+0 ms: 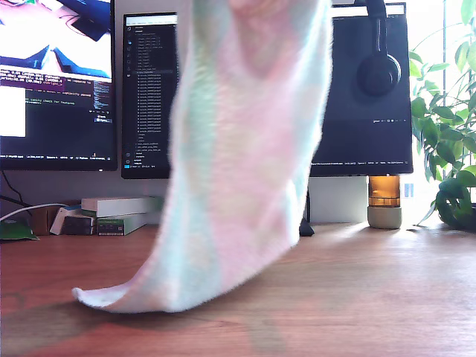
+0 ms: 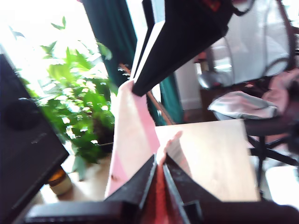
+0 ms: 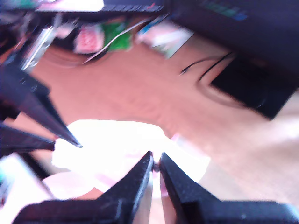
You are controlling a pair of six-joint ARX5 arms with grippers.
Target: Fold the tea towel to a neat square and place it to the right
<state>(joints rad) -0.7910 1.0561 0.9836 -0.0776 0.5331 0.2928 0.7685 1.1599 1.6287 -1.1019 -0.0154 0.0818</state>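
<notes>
The tea towel (image 1: 245,171), fluffy with pale pink, mint and white checks, hangs from above the exterior view's top edge. Its lowest corner (image 1: 89,295) rests on the wooden table toward the exterior view's left. My first gripper (image 2: 160,163) is shut on a pink edge of the towel (image 2: 133,135). My second gripper (image 3: 155,158) is shut on another part of the towel (image 3: 112,144), which glares white below it. Neither gripper shows in the exterior view. Each wrist view catches the other gripper's black fingers (image 2: 187,37) (image 3: 37,121) close by.
Two monitors (image 1: 56,82) (image 1: 372,97) stand at the back, with headphones (image 1: 378,71) hung on one. A leafy plant (image 1: 446,134) and a small amber lamp (image 1: 384,201) sit at the exterior view's right. Boxes (image 1: 119,212) lie at its left. An office chair (image 2: 252,107) stands beyond the table (image 1: 357,290).
</notes>
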